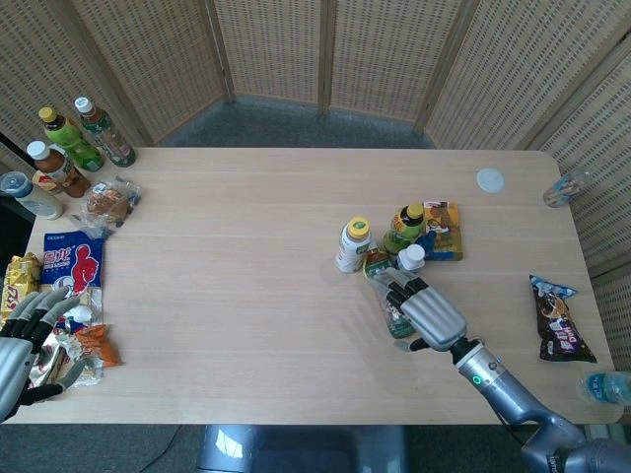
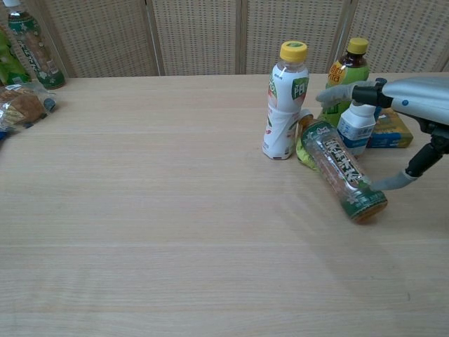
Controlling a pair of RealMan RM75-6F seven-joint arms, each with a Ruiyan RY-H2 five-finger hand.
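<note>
The right hand (image 1: 429, 315) hovers with its fingers (image 2: 335, 93) spread wide and holding nothing, palm down over the lying bottle (image 2: 342, 170). In the chest view the upper fingers reach above the bottle toward the white-capped jar (image 2: 357, 121), and the thumb hangs low just right of the bottle's near end. The bottle lies on the bench (image 1: 246, 286), its long axis running from far-left, beside the yellow-capped bottle (image 1: 352, 244), to near-right under the palm. The left hand (image 1: 25, 345), fingers open, rests far off by the snack packets (image 1: 74, 345) at the left edge
</note>
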